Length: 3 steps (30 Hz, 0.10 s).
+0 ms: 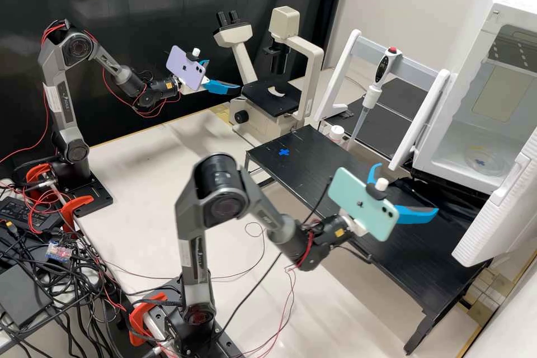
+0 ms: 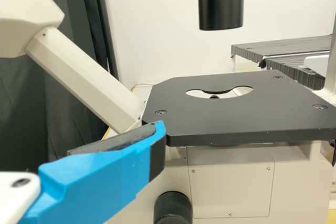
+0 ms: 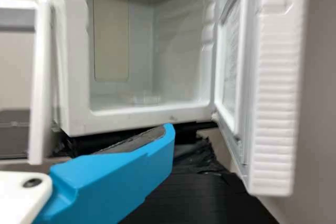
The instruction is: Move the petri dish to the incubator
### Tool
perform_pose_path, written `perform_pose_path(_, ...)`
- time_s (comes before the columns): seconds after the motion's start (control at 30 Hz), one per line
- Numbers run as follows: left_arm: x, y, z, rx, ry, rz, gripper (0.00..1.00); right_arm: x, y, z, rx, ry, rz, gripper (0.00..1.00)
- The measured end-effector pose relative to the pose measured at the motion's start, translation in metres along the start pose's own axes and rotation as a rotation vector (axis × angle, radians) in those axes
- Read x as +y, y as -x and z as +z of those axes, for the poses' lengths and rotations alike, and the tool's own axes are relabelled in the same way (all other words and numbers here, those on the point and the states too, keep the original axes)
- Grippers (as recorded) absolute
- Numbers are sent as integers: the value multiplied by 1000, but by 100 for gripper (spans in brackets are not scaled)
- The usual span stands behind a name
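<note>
Fingers [image 1: 417, 215] spread, the right arm [image 1: 268, 218] faces the open incubator [image 1: 469, 56].

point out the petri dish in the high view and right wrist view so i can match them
high view: petri dish near the picture's right edge, on the incubator floor, around a blue cross
right wrist view: faint and clear, inside the incubator, beyond its front lip
shared landmark: the incubator's open door
</note>
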Motion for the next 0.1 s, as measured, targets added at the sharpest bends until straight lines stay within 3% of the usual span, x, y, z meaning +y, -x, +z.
perform_pose_path(0.1,0,0,0,0,0,0,100,-6,38,-12,7,-35,4,100)
